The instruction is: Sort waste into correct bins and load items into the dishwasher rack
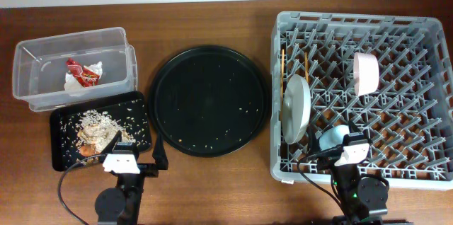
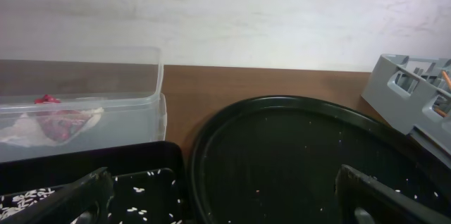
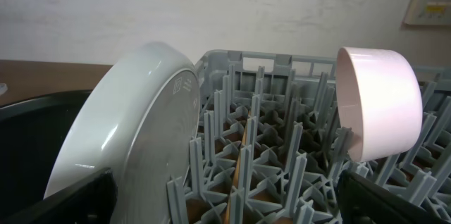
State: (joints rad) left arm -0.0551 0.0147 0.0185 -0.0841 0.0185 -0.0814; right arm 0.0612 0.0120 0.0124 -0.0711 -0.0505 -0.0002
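The clear tub (image 1: 42, 76) at the back left holds the red wrapper (image 1: 83, 73) and white tissue (image 1: 74, 83); both also show in the left wrist view (image 2: 53, 115). The black rectangular tray (image 1: 138, 105) holds beige scraps (image 1: 95, 122) and an orange piece (image 1: 86, 149). The grey rack (image 1: 361, 175) holds the white plate (image 1: 296, 108) on edge, the pink bowl (image 1: 367, 73) on its side, two chopsticks (image 1: 283, 61) and the blue cup (image 1: 330, 139). My left gripper (image 1: 138, 153) is open and empty by the black tray's front. My right gripper (image 1: 348, 147) is open and empty over the rack's front, beside the cup.
A large round black tray (image 1: 209, 101) with a few crumbs lies between the bins and the rack, and fills the lower right of the left wrist view (image 2: 296, 153). The right wrist view shows the plate (image 3: 134, 125), the bowl (image 3: 380, 101) and upright pegs (image 3: 296, 153).
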